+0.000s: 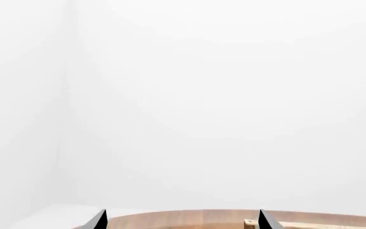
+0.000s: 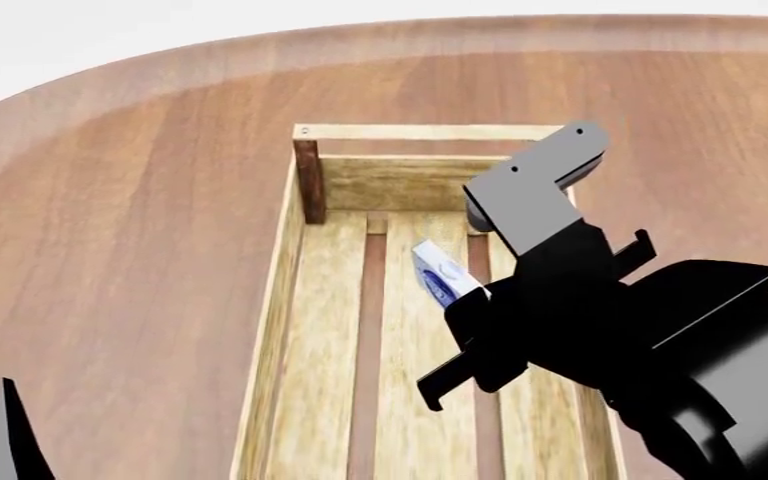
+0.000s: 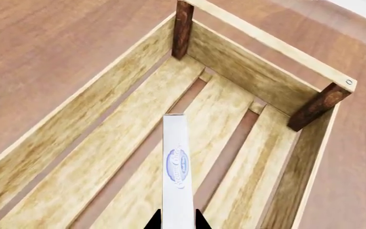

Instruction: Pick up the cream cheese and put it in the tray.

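Fingertips of the left gripper stand apart and hold nothing; this arm waits off to the side, far from the work, with the table edge just past its tips. To its right, the right gripper is clamped on the cream cheese, held on its thin edge so the narrow box sticks out ahead of the tips. Directly below it lie the slats of the tray, so I judge opening there would drop the box inside.
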{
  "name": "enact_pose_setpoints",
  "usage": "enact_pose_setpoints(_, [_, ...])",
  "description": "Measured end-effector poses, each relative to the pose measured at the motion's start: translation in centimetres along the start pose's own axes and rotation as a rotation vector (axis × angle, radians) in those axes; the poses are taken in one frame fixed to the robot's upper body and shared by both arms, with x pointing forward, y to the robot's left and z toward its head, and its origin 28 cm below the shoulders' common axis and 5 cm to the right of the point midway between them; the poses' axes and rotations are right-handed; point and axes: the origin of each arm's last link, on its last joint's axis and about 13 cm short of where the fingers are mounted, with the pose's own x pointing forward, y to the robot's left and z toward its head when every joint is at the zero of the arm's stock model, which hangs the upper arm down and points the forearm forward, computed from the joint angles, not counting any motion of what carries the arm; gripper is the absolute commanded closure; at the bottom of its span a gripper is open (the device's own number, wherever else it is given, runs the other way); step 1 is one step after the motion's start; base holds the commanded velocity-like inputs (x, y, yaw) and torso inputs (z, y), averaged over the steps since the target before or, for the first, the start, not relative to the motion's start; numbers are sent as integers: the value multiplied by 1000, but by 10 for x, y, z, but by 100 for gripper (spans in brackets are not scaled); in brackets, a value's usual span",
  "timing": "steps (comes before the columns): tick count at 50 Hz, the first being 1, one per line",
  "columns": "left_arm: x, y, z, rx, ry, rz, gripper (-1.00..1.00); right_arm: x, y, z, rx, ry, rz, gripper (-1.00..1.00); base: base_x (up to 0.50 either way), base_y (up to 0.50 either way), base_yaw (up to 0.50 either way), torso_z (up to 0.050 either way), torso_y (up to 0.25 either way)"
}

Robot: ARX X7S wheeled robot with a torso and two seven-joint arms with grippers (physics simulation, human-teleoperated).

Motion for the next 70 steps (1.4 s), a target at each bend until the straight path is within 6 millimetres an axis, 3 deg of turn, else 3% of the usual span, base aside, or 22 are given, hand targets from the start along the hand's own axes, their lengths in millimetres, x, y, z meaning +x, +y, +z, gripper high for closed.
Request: enact_pose_setpoints(70, [-1,0,0,5,-7,-2,-100,5,4,-1,-29,10,3,100,0,0,0,0,-42])
